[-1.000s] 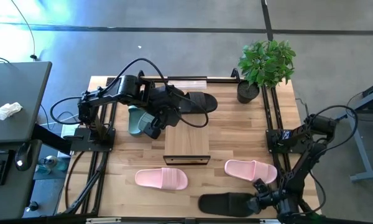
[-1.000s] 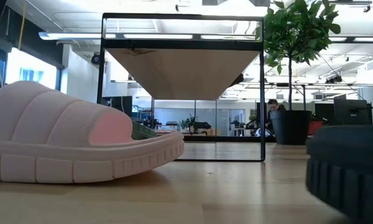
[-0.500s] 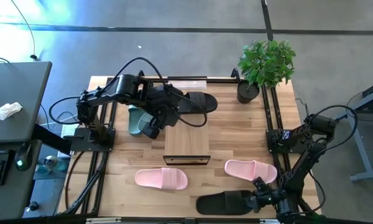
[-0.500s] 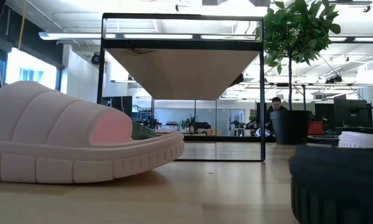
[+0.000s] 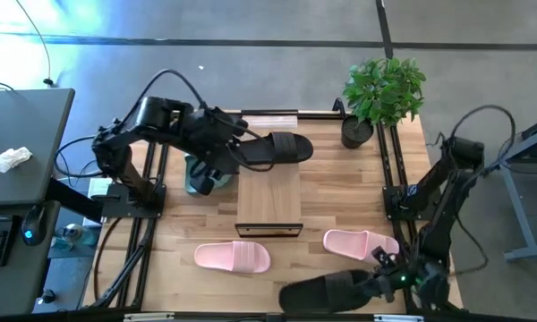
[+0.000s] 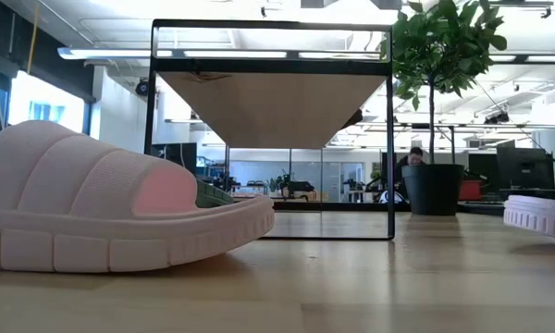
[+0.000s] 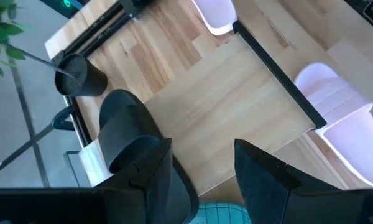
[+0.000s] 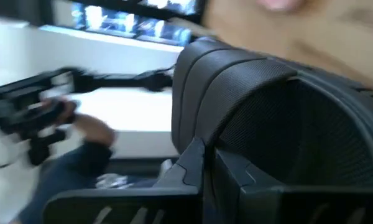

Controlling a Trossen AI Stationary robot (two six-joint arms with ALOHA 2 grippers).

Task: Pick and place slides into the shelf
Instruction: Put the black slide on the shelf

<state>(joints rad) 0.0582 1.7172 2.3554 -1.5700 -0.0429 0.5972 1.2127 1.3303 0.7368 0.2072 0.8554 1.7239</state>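
The right gripper [image 5: 387,279] is clamped on a black slide [image 5: 327,292] at the desk's [image 5: 340,201] near edge, so lift it high and level, clear of the pink slide [image 5: 362,242], toward the shelf [image 5: 269,199].

Both arms were dark, near-black, built of blocky jointed segments. Left arm [image 5: 152,125], upper left of the high frame: thick black cables looped over its links. Right arm [image 5: 447,192], right edge of the frame: a black cable arched above it, a small white label sat on its base, and a green light glowed near its wrist.
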